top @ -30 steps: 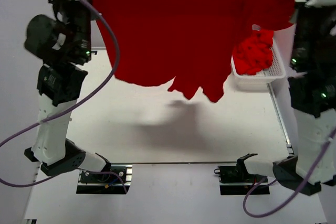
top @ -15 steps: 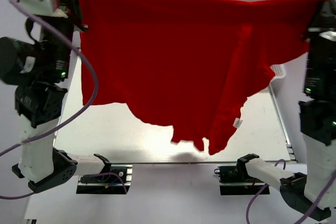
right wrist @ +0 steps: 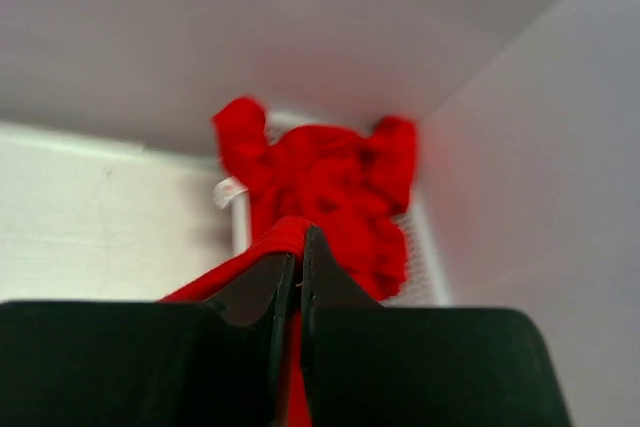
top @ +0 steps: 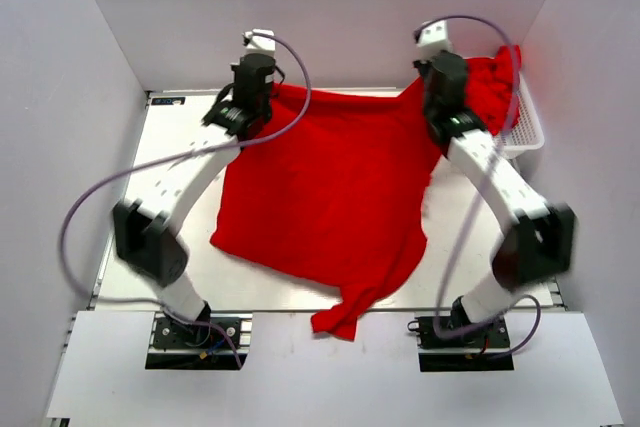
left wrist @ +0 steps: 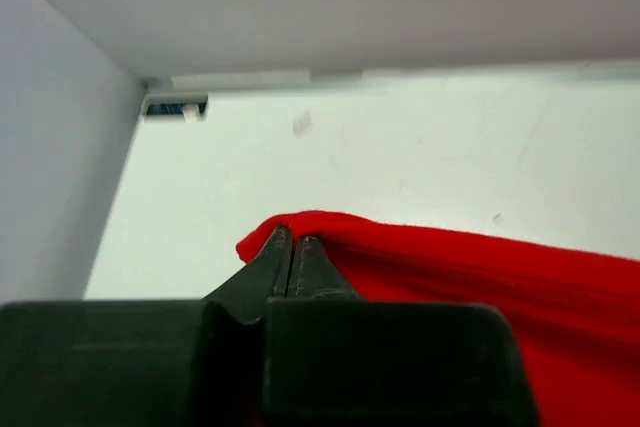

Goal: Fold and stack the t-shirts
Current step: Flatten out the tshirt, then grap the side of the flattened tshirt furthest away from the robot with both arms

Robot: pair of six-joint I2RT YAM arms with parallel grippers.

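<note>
One red t-shirt (top: 330,187) is held spread in the air over the white table (top: 180,147), and its near tip reaches over the front edge. My left gripper (top: 262,97) is shut on its far left corner, seen pinched in the left wrist view (left wrist: 293,237). My right gripper (top: 432,97) is shut on its far right corner, seen in the right wrist view (right wrist: 300,237). Both arms reach out to the far side of the table. More red t-shirts (top: 495,87) lie in a crumpled heap in the basket; they also show in the right wrist view (right wrist: 330,177).
A white slotted basket (top: 525,132) stands at the far right corner against the wall, right beside my right gripper. White walls enclose the table at the back and both sides. A white label (right wrist: 228,190) hangs from the heap.
The shirt hung stretched between both raised grippers, close to the camera. Both arms have swung forward and down, and the shirt is now coming down over the table.
</note>
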